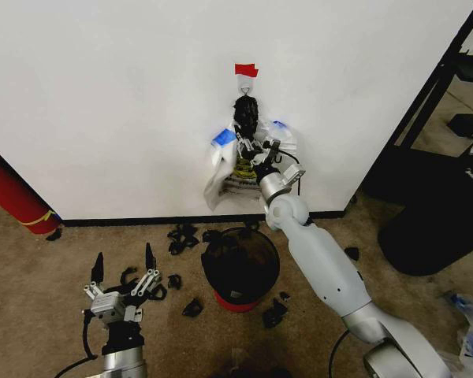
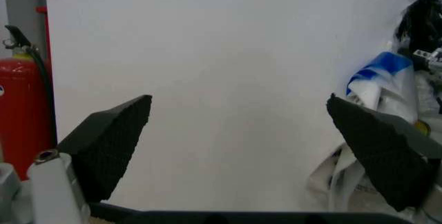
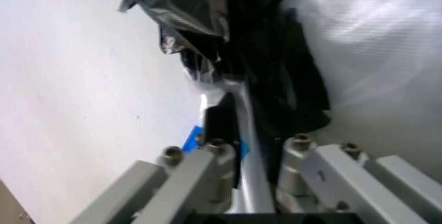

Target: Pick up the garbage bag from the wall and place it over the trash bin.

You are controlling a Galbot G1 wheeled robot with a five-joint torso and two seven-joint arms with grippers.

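- Garbage bag (image 1: 221, 161): hangs on the far wall (image 1: 102, 94) beneath red tape (image 1: 246, 70), above the trash bin (image 1: 240, 268).
- My right gripper (image 1: 254, 150): jaws clenched on the garbage bag; pickup step.
- My left gripper (image 1: 124, 272): well above floor, jaws released.
- Next, I judge: pull free, carry to bin.

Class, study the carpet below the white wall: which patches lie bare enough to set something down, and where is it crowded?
Bare carpet lies between the red cylinder and the open left gripper, and right of the round black trash bin toward the large black rounded object. Black scraps crowd the bin.
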